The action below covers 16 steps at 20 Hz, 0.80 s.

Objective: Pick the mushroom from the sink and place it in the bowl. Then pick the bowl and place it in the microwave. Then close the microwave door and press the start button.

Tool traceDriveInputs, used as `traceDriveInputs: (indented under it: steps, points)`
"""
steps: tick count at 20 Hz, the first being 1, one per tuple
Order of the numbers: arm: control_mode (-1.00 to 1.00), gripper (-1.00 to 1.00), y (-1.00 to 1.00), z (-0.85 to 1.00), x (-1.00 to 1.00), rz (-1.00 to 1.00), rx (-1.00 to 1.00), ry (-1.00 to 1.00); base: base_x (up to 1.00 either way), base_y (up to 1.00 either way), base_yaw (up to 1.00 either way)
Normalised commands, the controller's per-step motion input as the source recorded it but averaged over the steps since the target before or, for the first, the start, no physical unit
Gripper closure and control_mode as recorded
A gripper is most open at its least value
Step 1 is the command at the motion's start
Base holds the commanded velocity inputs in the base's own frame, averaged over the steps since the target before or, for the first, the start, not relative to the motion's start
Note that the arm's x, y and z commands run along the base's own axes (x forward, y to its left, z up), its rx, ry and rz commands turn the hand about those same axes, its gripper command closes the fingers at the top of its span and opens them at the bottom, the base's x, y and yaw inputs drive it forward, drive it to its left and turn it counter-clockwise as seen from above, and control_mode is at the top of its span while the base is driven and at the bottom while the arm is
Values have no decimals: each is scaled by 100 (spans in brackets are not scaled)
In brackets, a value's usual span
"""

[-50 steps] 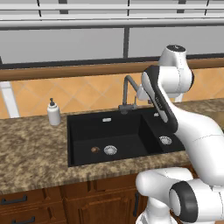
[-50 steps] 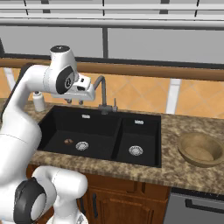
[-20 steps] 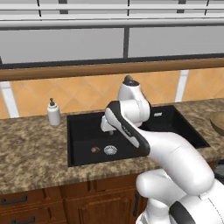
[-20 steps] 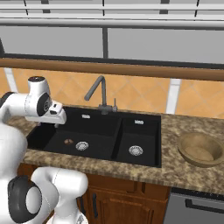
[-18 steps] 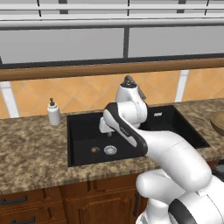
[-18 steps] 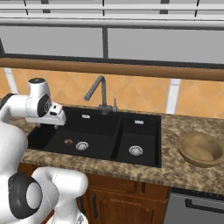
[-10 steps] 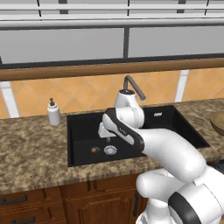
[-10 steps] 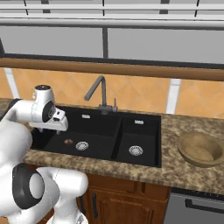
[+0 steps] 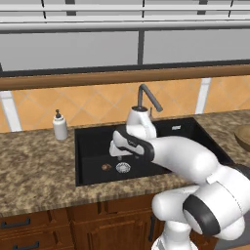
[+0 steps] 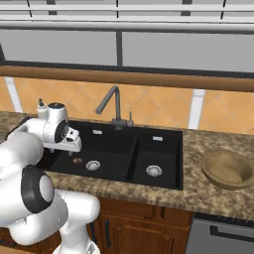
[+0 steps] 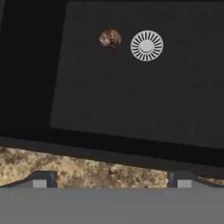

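Note:
The mushroom (image 11: 110, 38), a small brown lump, lies on the floor of the left basin of the black sink (image 9: 93, 146), just left of the round metal drain (image 11: 147, 45). It also appears as the mushroom (image 9: 106, 167) and the mushroom (image 10: 77, 160) in the base views. My gripper (image 9: 118, 149) hangs low over that basin, a little above the mushroom, open with nothing between its fingertips (image 11: 41, 181). The gripper (image 10: 70, 146) sits over the basin's left part. The wooden bowl (image 10: 227, 168) rests on the counter right of the sink. The microwave is out of view.
A dark bent faucet (image 10: 112, 105) stands behind the sink's divider. A white soap dispenser (image 9: 60, 125) is on the granite counter (image 9: 34, 166) to the left. The right basin has its own drain (image 10: 154, 170). A tiled backsplash and a wooden ledge run behind.
The arm has swung from above the faucet down into the left basin, and the hand now sits lower and nearer the mushroom. The gripper stayed open; the mushroom and bowl did not move.

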Motion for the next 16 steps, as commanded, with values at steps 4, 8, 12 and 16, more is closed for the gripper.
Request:
traceDriveInputs:
  steps: [4,8,12,16]
  points:
    - [-100,-100,0,-31,34,0,0,0,0,0,0]
    - [-100,-100,10,-31,33,0,0,0,0,0,0]
    - [-100,-100,24,-29,37,0,0,0,0,0,0]
    - [-100,-100,15,-27,23,-1,0,0,0,0,0]
